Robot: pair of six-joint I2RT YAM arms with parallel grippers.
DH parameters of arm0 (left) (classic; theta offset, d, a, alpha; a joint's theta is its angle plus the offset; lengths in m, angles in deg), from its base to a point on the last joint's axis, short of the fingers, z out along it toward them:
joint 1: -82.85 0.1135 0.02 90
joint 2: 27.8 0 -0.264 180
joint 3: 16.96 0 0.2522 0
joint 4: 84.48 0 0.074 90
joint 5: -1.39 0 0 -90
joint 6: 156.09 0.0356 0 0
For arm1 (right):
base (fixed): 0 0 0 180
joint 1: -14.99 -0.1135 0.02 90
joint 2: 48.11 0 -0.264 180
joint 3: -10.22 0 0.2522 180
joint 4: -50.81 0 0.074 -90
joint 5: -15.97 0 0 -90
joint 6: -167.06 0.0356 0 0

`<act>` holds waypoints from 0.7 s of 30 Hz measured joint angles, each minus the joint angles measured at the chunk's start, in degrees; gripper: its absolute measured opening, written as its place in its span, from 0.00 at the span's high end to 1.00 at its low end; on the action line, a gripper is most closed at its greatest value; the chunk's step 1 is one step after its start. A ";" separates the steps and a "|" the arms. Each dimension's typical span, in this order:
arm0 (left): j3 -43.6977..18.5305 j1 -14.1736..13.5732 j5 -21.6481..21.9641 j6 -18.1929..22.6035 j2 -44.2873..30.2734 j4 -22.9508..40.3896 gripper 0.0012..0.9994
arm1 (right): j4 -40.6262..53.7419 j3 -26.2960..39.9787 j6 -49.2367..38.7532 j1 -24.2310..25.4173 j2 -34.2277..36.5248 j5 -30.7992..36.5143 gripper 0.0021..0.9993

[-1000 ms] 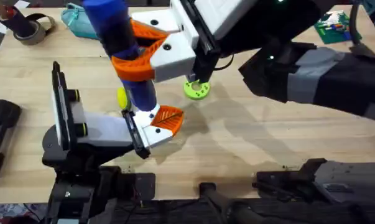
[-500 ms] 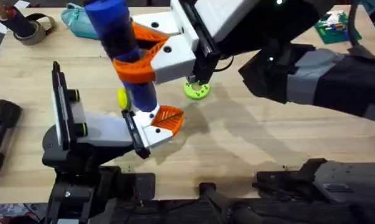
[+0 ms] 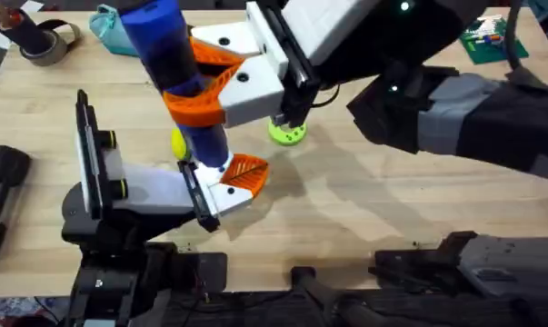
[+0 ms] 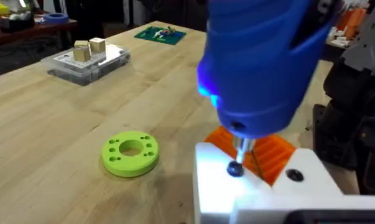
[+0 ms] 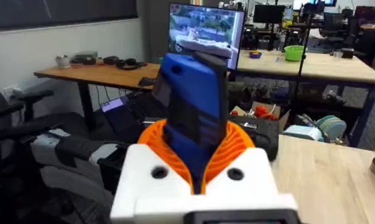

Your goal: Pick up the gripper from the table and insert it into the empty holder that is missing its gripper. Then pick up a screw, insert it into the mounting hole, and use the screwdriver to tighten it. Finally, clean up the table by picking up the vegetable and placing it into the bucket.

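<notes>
The right claw is clenched on the screwdriver, its orange ribbed pads wrapped round the blue barrel about halfway up. That looks like the sensible place to grip. The tool reads as thick, rigid and fairly heavy for its size, with a smooth plastic shell that could twist or slide in a loose grasp, so a firm mid-body hold near its balance point should keep it upright under torque. It stands just above the holder, leaning slightly, with its lower end coming down onto the gripper. The gripper sits seated against the holder's black end plate, orange leaf pointing away from the holder. That piece looks light and stiff at its white base, while the ribbed finger is likely a little springy, so pressure belongs on the base block. Whether the left claw, at the holder's end, is released or clenched I cannot tell. The left wrist view supplies what the overhead view hides behind the barrel: the thin metal bit resting on a dark screw in the white block, and a blue glow on the tool's underside. The right wrist view gives the grip itself, pads pressed to both sides of the barrel. The overhead view lays out the table: a green disc near the holder on its far side, and a teal pouch well beyond the holder.
</notes>
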 joint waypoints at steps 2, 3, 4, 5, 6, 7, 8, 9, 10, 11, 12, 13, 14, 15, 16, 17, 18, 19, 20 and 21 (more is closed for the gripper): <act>0.00 0.00 0.00 0.02 -0.01 0.00 0.99 | -0.02 -0.11 -0.02 -0.04 -0.02 0.04 0.96; 0.00 0.00 0.00 0.02 0.00 0.00 0.99 | -0.02 -0.24 -0.05 -0.04 -0.01 0.10 0.96; 0.00 0.00 0.00 0.02 0.00 0.00 0.99 | -0.01 -0.38 -0.14 -0.04 -0.02 0.15 0.95; 0.00 0.00 0.00 0.02 0.00 0.00 0.99 | 0.00 -0.50 -0.19 -0.04 -0.01 0.19 0.95; 0.00 0.00 0.00 0.00 0.00 0.00 0.99 | -0.03 -0.61 -0.21 -0.04 0.00 0.20 0.95; 0.00 0.00 0.00 0.01 0.00 0.00 0.99 | -0.04 -0.67 -0.22 -0.04 0.00 0.20 0.96; 0.00 0.00 0.00 0.00 0.00 0.00 0.99 | -0.06 -0.71 -0.23 -0.04 0.00 0.21 0.96; 0.00 0.00 0.00 0.01 0.00 0.00 0.99 | -0.05 -0.74 -0.29 -0.04 0.00 0.22 0.96; 0.00 0.00 0.00 0.00 0.00 0.00 0.99 | -0.04 -0.74 -0.37 -0.04 0.00 0.22 0.96; 0.00 0.00 0.00 0.01 0.00 0.00 0.99 | -0.04 -0.76 -0.41 -0.04 0.00 0.22 0.96; 0.00 0.00 0.00 0.00 0.00 0.00 0.99 | -0.04 -0.76 -0.42 -0.04 -0.02 0.22 0.95; 0.00 0.00 0.00 0.01 0.00 0.00 0.99 | -0.06 -0.76 -0.42 -0.04 -0.01 0.22 0.95; 0.00 0.00 0.00 0.00 0.00 0.00 0.99 | -0.05 -0.76 -0.42 -0.04 0.00 0.22 0.95; 0.00 0.00 0.00 0.01 -0.01 0.00 0.99 | -0.04 -0.76 -0.42 -0.04 0.00 0.22 0.95; 0.00 0.00 0.00 0.02 -0.01 0.00 0.99 | -0.04 -0.76 -0.42 -0.04 0.00 0.22 0.96; 0.00 0.00 0.00 0.02 -0.01 0.00 0.99 | -0.04 -0.76 -0.42 -0.04 0.00 0.22 0.96; 0.00 0.00 0.00 0.00 -0.01 0.00 0.99 | -0.04 -0.76 -0.42 -0.04 0.00 0.22 0.96; 0.00 0.00 0.00 0.01 0.00 0.00 0.99 | -0.04 -0.76 -0.42 -0.04 0.00 0.22 0.96; 0.00 0.00 0.00 0.02 0.00 0.00 0.99 | -0.04 -0.76 -0.42 -0.04 0.00 0.22 0.96; 0.00 0.00 0.00 0.00 -0.01 0.00 0.99 | -0.04 -0.76 -0.42 -0.04 0.00 0.22 0.95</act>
